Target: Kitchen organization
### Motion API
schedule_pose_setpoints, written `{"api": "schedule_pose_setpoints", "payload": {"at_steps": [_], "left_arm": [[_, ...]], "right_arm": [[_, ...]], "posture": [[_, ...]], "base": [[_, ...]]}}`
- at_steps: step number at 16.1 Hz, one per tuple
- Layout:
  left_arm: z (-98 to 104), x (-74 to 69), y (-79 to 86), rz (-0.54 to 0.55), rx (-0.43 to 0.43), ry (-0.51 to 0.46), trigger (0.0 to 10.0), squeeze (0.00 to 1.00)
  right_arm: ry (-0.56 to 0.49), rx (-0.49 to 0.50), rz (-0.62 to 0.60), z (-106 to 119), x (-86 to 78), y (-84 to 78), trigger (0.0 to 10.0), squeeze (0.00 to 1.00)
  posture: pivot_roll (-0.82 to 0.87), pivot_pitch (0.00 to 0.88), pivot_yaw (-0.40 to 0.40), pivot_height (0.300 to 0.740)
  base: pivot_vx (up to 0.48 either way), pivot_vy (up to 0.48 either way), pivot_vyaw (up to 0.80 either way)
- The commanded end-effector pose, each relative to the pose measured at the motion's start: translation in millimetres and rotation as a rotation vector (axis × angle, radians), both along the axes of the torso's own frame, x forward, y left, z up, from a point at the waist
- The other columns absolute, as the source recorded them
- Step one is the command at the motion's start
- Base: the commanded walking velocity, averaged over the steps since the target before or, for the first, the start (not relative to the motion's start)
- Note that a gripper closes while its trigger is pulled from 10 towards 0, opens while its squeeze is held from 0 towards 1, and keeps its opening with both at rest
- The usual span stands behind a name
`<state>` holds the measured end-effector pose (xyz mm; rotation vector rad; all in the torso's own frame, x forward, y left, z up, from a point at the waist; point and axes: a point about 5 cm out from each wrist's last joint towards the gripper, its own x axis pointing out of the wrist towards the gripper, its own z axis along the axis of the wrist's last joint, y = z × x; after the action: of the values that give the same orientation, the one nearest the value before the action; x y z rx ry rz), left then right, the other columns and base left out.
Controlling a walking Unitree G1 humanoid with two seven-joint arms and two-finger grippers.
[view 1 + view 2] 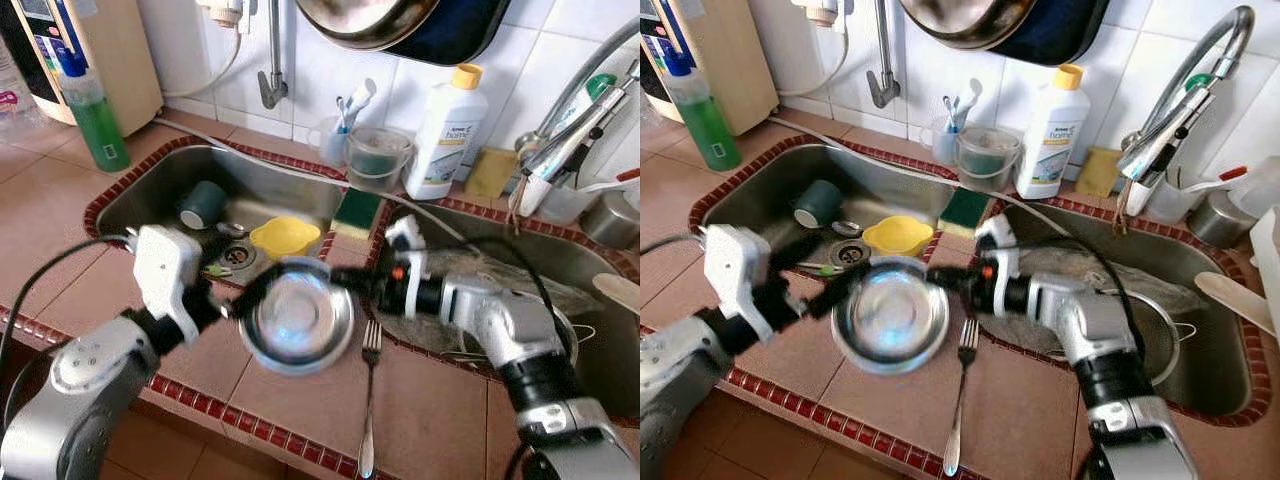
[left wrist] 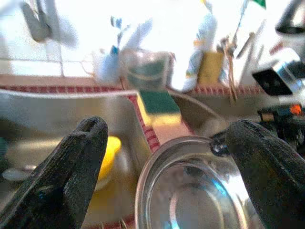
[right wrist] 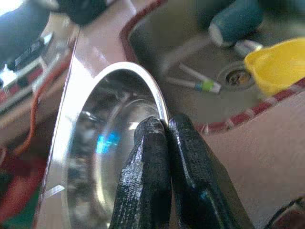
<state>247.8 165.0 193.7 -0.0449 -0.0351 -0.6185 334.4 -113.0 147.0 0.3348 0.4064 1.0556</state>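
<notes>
In the head views, a shiny round stainless-steel bowl (image 1: 297, 318) is held over the tiled counter, just in front of the left steel sink basin (image 1: 150, 195), with a steel fork (image 1: 369, 395) lying just beside it.

In the left wrist view, the left gripper (image 2: 167, 167) is seen spread apart, its fingers flanking the bowl without gripping.

In the right wrist view, the right gripper (image 3: 164, 131) is pinched on the bowl's thin rim.

So narrow a pinch could slip, and the bowl might be tipped or dropped onto the fork.
</notes>
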Motion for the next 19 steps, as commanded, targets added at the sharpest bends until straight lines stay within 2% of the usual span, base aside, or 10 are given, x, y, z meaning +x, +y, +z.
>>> {"api": "schedule_pose_setpoints", "payload": {"at_steps": [1, 7, 10, 11, 12, 13, 15, 16, 17, 19], "left_arm": [[4.2, 2.0, 3.3, 0.021, -0.022, -0.015, 10.0, 0.0], [6.8, 5.2, 4.5, 0.033, -0.049, -0.018, 10.0, 0.0], [10.9, 12.9, 9.1, 0.091, -0.061, -0.043, 10.0, 0.0], [11.2, 17.1, 10.8, 0.13, -0.058, -0.053, 10.0, 0.0], [10.0, 20.5, 11.3, 0.158, -0.044, -0.053, 10.0, 0.0], [7.7, 24.2, 11.5, 0.186, -0.021, -0.058, 10.0, 0.0], [3.1, 33.3, 11.4, 0.242, 0.018, -0.066, 10.0, 0.0], [2.0, 39.8, 11.5, 0.284, 0.024, -0.07, 10.0, 0.0], [0.7, 41.9, 11.0, 0.295, 0.018, -0.063, 10.0, 0.0], [0.1, 50.8, 7.9, 0.357, 0.025, -0.099, 10.0, 0.0]], "right_arm": [[0.02, 0.031, -0.058, 2.5, 5.2, -5.6, 0.0, 0.0], [0.067, 0.176, -0.172, 7.0, 12.2, -13.5, 0.0, 0.0], [0.056, 0.342, -0.292, 22.6, 21.0, -24.9, 0.0, 0.0], [0.021, 0.395, -0.34, 29.5, 23.4, -30.4, 0.0, 0.0], [-0.011, 0.413, -0.376, 33.5, 24.0, -34.5, 3.5, 0.0], [-0.06, 0.396, -0.398, 35.7, 23.0, -37.2, 10.0, 0.0], [-0.166, 0.365, -0.463, 40.5, 20.1, -39.5, 10.0, 0.0], [-0.255, 0.338, -0.533, 45.8, 17.9, -40.7, 10.0, 0.0], [-0.29, 0.313, -0.567, 47.0, 17.2, -40.6, 10.0, 0.0], [-0.436, 0.289, -0.658, 54.5, 8.1, -34.6, 10.0, 0.0]], "posture": [[-0.02, 0.052, -0.069, 0.74], [-0.02, 0.052, -0.061, 0.74], [-0.02, 0.049, -0.062, 0.74], [-0.02, 0.047, -0.059, 0.74], [-0.03, 0.044, -0.056, 0.74], [-0.03, 0.043, -0.053, 0.74], [-0.03, 0.04, -0.048, 0.74], [-0.04, 0.036, -0.042, 0.74], [-0.05, 0.033, -0.037, 0.74], [-0.06, 0.026, -0.021, 0.74]], "base": [[0.0, 0.0, 0.0], [0.0, 0.0, 0.0], [0.0, 0.0, 0.0], [0.0, 0.0, 0.0], [0.0, 0.0, 0.0], [0.0, 0.0, 0.0], [0.0, 0.0, 0.0], [0.0, 0.0, 0.0], [0.0, 0.0, 0.0], [0.0, 0.0, 0.0]]}}
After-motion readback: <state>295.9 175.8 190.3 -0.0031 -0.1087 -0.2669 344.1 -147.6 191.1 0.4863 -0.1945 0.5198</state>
